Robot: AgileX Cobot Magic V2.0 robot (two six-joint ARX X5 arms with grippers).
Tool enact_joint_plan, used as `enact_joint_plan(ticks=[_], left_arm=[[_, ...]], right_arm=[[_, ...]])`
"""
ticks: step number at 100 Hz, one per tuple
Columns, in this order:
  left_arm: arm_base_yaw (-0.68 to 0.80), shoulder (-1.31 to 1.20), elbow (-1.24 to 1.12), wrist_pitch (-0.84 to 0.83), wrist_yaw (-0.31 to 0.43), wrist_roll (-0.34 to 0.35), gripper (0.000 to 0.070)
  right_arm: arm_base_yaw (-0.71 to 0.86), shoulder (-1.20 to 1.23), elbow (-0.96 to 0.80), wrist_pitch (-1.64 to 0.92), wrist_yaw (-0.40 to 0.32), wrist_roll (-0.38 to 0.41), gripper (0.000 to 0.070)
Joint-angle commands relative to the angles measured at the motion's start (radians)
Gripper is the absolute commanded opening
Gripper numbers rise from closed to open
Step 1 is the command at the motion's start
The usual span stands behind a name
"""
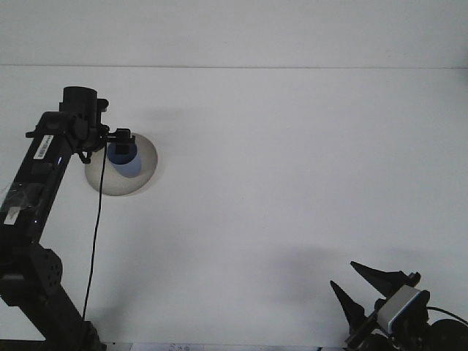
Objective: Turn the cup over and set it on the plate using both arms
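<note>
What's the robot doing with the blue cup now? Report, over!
Left gripper over the plate, at the blue cup. Right gripper parked low, jaws open, holding nothing. Cup sits on the plate. Nothing in the way.

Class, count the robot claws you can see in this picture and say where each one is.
2. The left claw is at the upper left, over the plate beside the blue cup. The right claw sits in the bottom right corner, fingers spread apart.
</note>
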Motion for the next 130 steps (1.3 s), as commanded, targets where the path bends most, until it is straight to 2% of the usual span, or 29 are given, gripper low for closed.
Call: enact_joint_plan(ticks=[1, 12, 30, 42, 65, 78, 90, 107, 111, 115, 118, 120, 121, 122, 126, 130], left_arm=[[0.000, -0.005, 0.073, -0.026, 0.002, -0.024, 0.0503], [0.000, -0.073, 0.143, -0.070, 0.002, -0.038, 0.0503], [-0.009, -0.303, 0.134, -0.091, 0.007, -0.048, 0.0502], [-0.035, -0.486, 0.057, -0.076, 0.051, -0.072, 0.0502], [-0.150, -0.906, -0.391, 0.084, 0.114, -0.138, 0.0502], [-0.242, -1.129, -0.688, 0.159, 0.208, -0.262, 0.0502], [-0.294, -1.307, -0.914, 0.209, 0.212, -0.350, 0.0502], [-0.312, -1.461, -1.072, 0.243, 0.212, -0.383, 0.0490], [-0.312, -1.482, -1.083, 0.243, 0.212, -0.383, 0.0456], [-0.312, -1.494, -1.086, 0.241, 0.212, -0.381, 0.0338], [-0.312, -1.499, -1.086, 0.242, 0.212, -0.378, 0.0206], [-0.312, -1.501, -1.086, 0.243, 0.212, -0.378, 0.0099], [-0.312, -1.502, -1.086, 0.243, 0.212, -0.378, 0.0020], [-0.312, -1.502, -1.086, 0.243, 0.213, -0.378, 0.0000], [-0.312, -1.504, -1.086, 0.243, 0.213, -0.379, 0.0019], [-0.312, -1.504, -1.086, 0.243, 0.213, -0.379, 0.0009]], right_arm=[[0.007, 0.003, 0.003, 0.007, 0.003, 0.007, 0.0389], [0.007, 0.003, 0.003, 0.008, 0.015, 0.007, 0.0390], [0.007, 0.003, 0.003, 0.008, 0.109, 0.007, 0.0432], [0.007, 0.003, 0.003, 0.008, 0.156, 0.005, 0.0432], [0.007, 0.003, 0.003, 0.008, 0.180, 0.006, 0.0432], [0.007, 0.003, 0.003, -0.003, 0.178, 0.007, 0.0432], [0.007, 0.003, 0.003, -0.023, 0.175, 0.008, 0.0432], [0.008, 0.003, 0.003, -0.044, 0.175, 0.011, 0.0420], [0.008, 0.003, 0.003, -0.045, 0.175, 0.010, 0.0380], [0.007, 0.003, 0.003, -0.045, 0.175, 0.011, 0.0277], [0.007, 0.003, 0.003, -0.045, 0.175, 0.010, 0.0136], [0.007, 0.003, 0.003, -0.045, 0.175, 0.010, 0.0026], [0.007, 0.003, 0.003, -0.046, 0.175, 0.010, 0.0000], [0.008, 0.003, 0.003, -0.046, 0.175, 0.010, 0.0000], [0.007, 0.003, 0.003, -0.045, 0.177, 0.010, 0.0008], [0.008, 0.003, 0.003, -0.044, 0.177, 0.010, 0.0007]])
